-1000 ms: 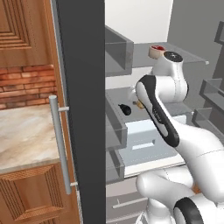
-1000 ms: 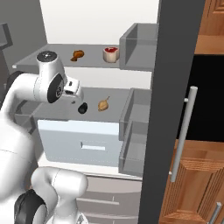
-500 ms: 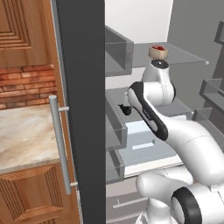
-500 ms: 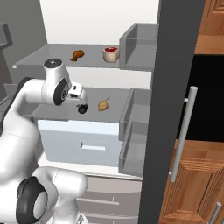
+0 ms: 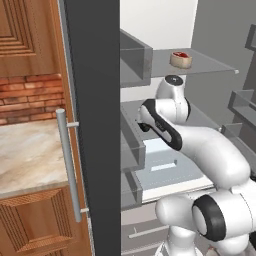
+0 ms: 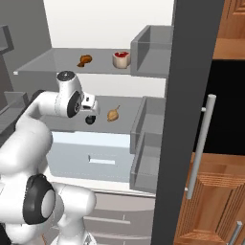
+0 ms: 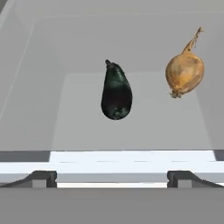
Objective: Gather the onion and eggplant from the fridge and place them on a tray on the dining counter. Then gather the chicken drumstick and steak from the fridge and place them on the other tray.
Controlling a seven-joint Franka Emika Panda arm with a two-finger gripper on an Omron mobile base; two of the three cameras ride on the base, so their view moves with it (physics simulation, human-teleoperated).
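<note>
Step one is in hand: the eggplant (image 7: 116, 92) is lined up between the wide-apart fingers (image 7: 43, 178), with the onion (image 7: 184, 73) beside it on the fridge (image 6: 72, 125) shelf. Further advance, then closure, is probably needed.

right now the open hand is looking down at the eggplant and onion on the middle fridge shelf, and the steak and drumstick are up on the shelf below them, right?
Not quite: the steak and chicken drumstick lie on the shelf above, as the right base view shows. The rest holds: the open hand faces the eggplant and onion on the middle shelf of the fridge.
</note>
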